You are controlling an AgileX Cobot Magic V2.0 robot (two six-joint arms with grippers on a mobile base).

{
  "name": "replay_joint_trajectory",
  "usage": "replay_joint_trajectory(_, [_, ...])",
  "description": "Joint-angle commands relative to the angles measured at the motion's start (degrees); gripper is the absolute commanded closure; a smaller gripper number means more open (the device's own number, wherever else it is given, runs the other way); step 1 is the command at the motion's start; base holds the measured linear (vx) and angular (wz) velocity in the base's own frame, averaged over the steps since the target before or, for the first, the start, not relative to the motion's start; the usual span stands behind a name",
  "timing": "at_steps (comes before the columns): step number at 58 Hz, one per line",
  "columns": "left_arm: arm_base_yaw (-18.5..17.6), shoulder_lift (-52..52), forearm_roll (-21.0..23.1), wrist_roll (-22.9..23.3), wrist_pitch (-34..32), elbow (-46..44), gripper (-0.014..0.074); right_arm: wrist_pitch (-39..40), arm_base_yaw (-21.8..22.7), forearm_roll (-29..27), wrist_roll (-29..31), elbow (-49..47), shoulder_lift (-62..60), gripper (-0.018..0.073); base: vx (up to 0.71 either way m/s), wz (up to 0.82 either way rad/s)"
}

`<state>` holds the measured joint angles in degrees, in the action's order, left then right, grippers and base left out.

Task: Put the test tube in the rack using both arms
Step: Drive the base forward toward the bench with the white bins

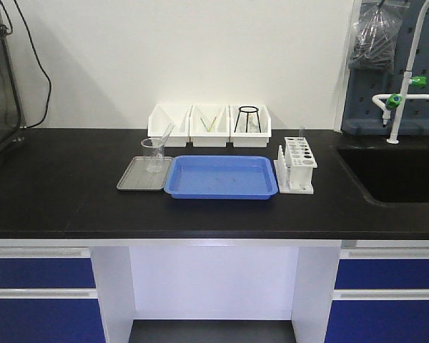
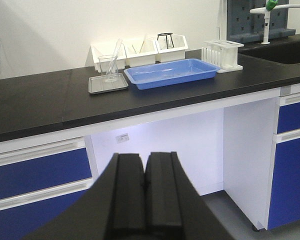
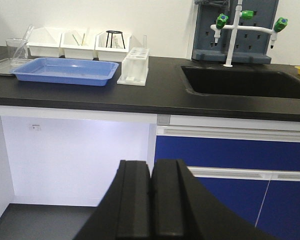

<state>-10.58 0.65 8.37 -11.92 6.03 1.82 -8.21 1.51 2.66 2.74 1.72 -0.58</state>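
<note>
We see the slender glass test tube (image 1: 166, 136) leaning in the clear round beaker (image 1: 154, 154) on a flat grey tray (image 1: 132, 182). It is well apart from the blocky white rack (image 1: 298, 166), across the glossy blue tray (image 1: 222, 179). The matte black left pincer (image 2: 145, 182) and right pincer (image 3: 151, 192) are pressed together, holding nothing.

Dead centre, the blue tray (image 1: 221, 176); grey tray (image 1: 131, 183) just left of it (beaker (image 1: 154, 154) standing on that), three white bins (image 1: 209, 135) behind, sink (image 1: 404, 175) well off right.
</note>
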Motion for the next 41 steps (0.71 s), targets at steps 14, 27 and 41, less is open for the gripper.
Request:
replay_joint_trajectory(14, [0.0, 0.7, 0.5, 0.1, -4.5, -1.7, 0.0603, 4.5, 0.4, 0.7, 0.6, 1.1, -0.5, 0.0569, 0.00, 0.00])
replay_joint_trajectory(27, [0.0, 0.7, 0.5, 0.1, -4.5, -1.7, 0.0603, 4.5, 0.4, 0.7, 0.6, 1.1, -0.5, 0.0569, 0.00, 0.00])
replay_joint_trajectory(41, [0.0, 0.7, 0.5, 0.1, -4.5, -1.7, 0.0603, 4.5, 0.4, 0.7, 0.6, 1.1, -0.5, 0.0570, 0.00, 0.00])
